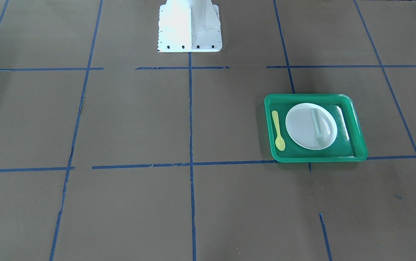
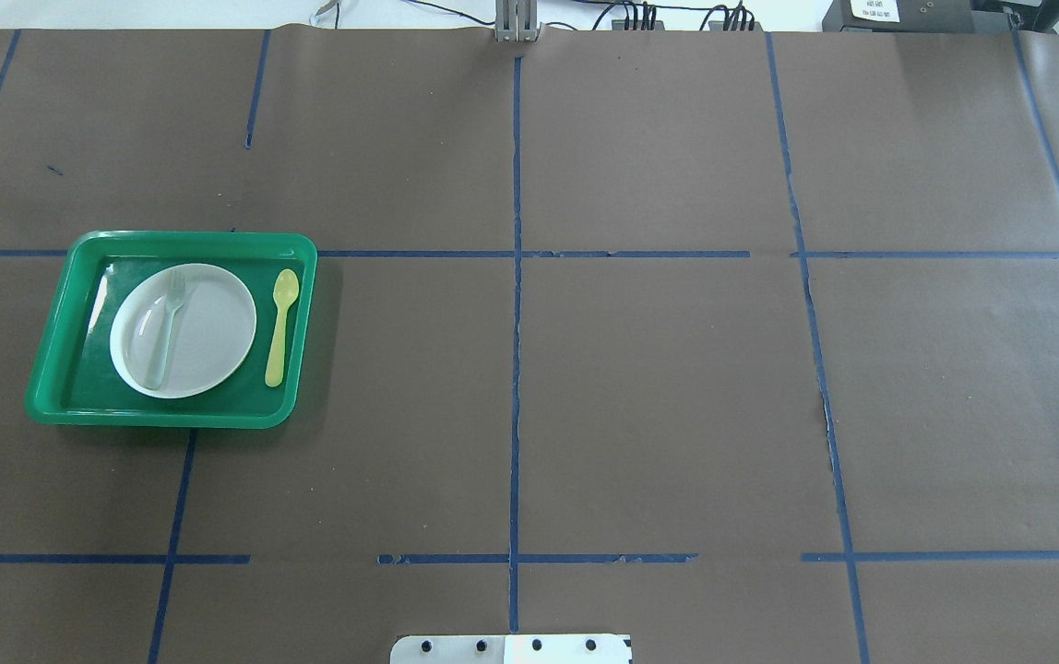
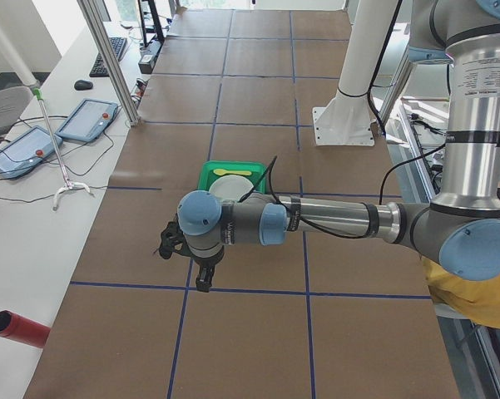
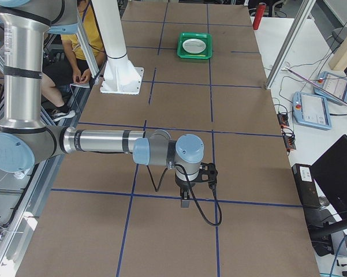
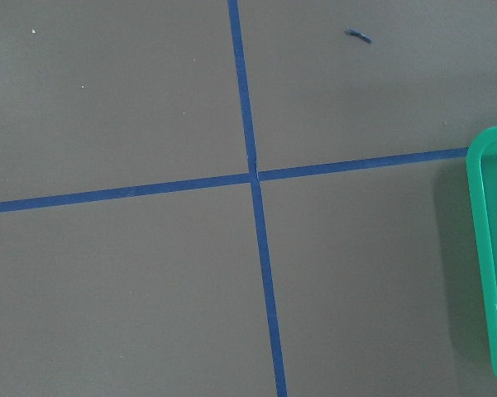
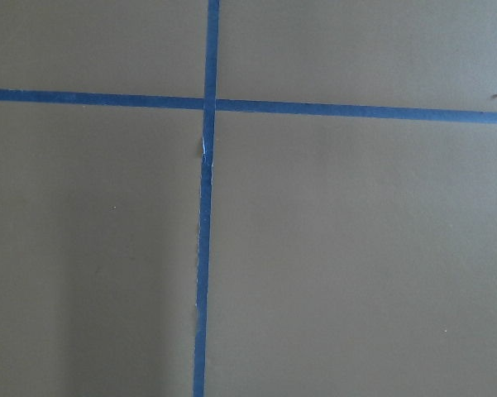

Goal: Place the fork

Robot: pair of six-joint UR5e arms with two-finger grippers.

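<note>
The pale translucent fork [image 1: 318,128] lies on the white plate [image 1: 304,127], along the plate's outer side, inside the green tray [image 1: 358,127]. In the overhead view the fork [image 2: 168,325] lies on the plate [image 2: 207,337] in the tray [image 2: 50,350] at the left. My left gripper [image 3: 201,283] hangs above bare table, on the near side of the tray [image 3: 208,173] in that view; I cannot tell if it is open. My right gripper [image 4: 185,202] hangs over the table far from the tray [image 4: 195,55]; I cannot tell its state.
A yellow spoon [image 1: 277,130] lies in the tray beside the plate, also in the overhead view [image 2: 280,325]. The left wrist view shows the tray's rim [image 5: 488,248] at its right edge. The robot's white base [image 1: 190,27] stands mid-table. Blue tape lines cross the brown table.
</note>
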